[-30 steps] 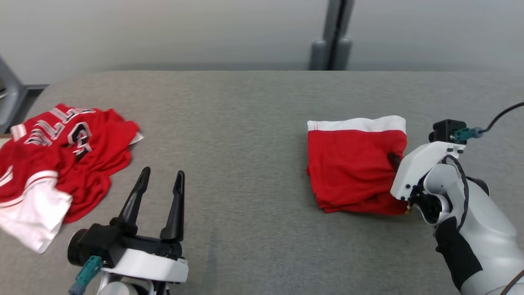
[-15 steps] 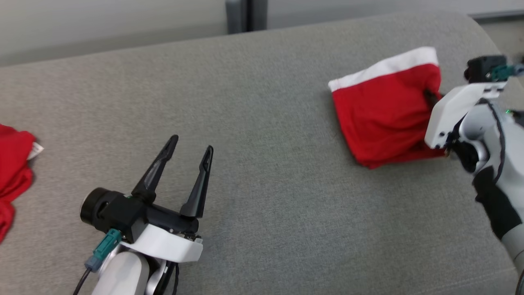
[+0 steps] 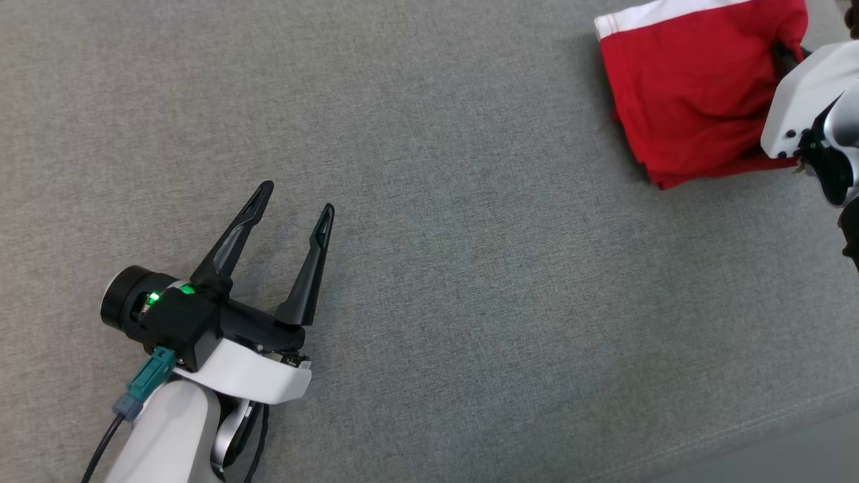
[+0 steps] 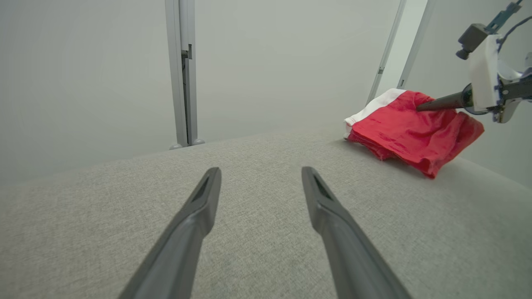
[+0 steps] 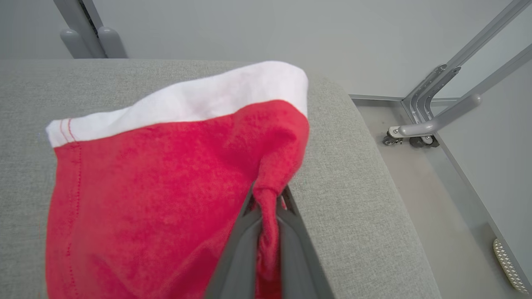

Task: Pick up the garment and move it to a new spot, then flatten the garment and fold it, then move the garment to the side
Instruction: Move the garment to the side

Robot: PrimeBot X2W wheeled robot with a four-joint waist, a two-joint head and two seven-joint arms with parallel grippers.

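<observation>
Head view puts the folded red garment (image 3: 684, 100) at the far right of the padded surface, its white band along the edge turned away from the robot. From the right wrist view it sits close to the surface's rounded corner. The right gripper (image 5: 268, 191) has its two dark fingers pinched tight on a bunched fold of red cloth at the garment's right side. In the left wrist view that side is raised off the surface, while the band end rests on it.

Around it spreads the surface (image 3: 470, 268), a grey woven fabric, flat and even, with a soft curved edge showing at the lower right of the head view. The left gripper (image 3: 296, 196) hovers low over bare fabric well away from the garment, its fingers spread wide with nothing between them; a small green light glows on its black body.

Beyond the surface stands a plain pale grey wall (image 4: 270, 62) with an upright grey metal post (image 4: 183, 74) against it. To the right, past the rounded corner, a grey floor (image 5: 436, 187) runs to slanted metal frame tubes (image 5: 440, 120) ending at a small caster.
</observation>
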